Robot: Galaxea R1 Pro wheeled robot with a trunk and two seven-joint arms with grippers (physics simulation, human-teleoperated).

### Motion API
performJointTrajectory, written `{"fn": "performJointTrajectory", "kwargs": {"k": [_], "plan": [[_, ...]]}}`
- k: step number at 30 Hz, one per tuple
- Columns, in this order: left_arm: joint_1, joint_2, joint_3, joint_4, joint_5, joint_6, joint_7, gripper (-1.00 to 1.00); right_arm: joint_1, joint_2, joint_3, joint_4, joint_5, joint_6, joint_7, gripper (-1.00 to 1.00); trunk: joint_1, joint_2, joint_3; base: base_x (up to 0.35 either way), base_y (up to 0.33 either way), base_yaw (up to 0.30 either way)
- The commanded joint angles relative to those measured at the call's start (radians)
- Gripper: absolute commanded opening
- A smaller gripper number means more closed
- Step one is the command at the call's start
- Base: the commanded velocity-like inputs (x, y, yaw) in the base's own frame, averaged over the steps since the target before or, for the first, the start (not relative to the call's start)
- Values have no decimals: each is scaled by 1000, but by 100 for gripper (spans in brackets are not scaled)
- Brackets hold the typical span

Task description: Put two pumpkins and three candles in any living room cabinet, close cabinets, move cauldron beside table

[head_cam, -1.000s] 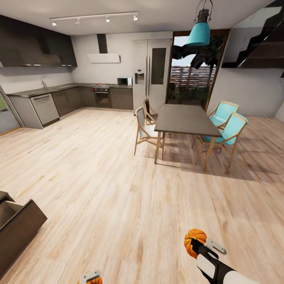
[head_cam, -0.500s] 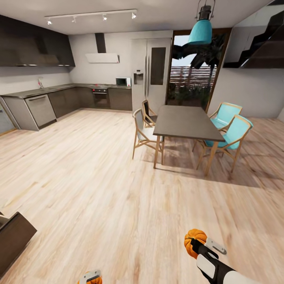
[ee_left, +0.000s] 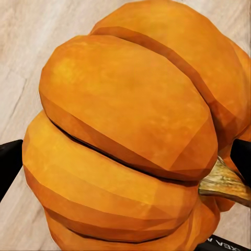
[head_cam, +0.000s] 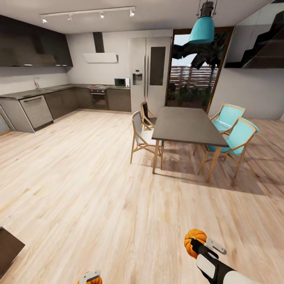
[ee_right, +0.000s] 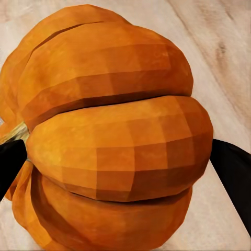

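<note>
Left gripper [head_cam: 90,277] clamped on pumpkin [ee_left: 130,130]; right gripper [head_cam: 199,245] clamped on second pumpkin [head_cam: 194,240], both over floor [head_cam: 118,205]

Pumpkins [ee_left: 125,136] [ee_right: 115,141]: bright orange, ribbed. Floor [head_cam: 98,189]: pale wood planks. Chairs [head_cam: 232,134]: two teal, one white, one black. Lamp [head_cam: 201,30]: teal.

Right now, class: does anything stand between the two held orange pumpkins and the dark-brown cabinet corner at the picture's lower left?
Nothing visible: only bare pale wooden floor lies between the right pumpkin, the left pumpkin and the dark-brown cabinet corner.
</note>
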State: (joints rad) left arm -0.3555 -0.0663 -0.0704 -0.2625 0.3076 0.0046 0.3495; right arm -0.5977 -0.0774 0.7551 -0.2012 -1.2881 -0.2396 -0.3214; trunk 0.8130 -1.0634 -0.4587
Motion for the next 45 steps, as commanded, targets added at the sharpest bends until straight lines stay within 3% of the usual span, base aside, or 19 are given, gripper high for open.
{"fn": "performJointTrajectory", "kwargs": {"k": [1, 45], "plan": [[0, 0, -8, -1, 7, 0, 6, -100, -1, -1, 9, -3, -5, -3, -5, -100, 1, -1, -1, 320, -74, 0], [0, 0, -8, 0, 7, 0, 6, -100, -1, -1, 9, -3, -5, -4, -5, -100, 1, -1, -1, 321, -74, 0]]}}
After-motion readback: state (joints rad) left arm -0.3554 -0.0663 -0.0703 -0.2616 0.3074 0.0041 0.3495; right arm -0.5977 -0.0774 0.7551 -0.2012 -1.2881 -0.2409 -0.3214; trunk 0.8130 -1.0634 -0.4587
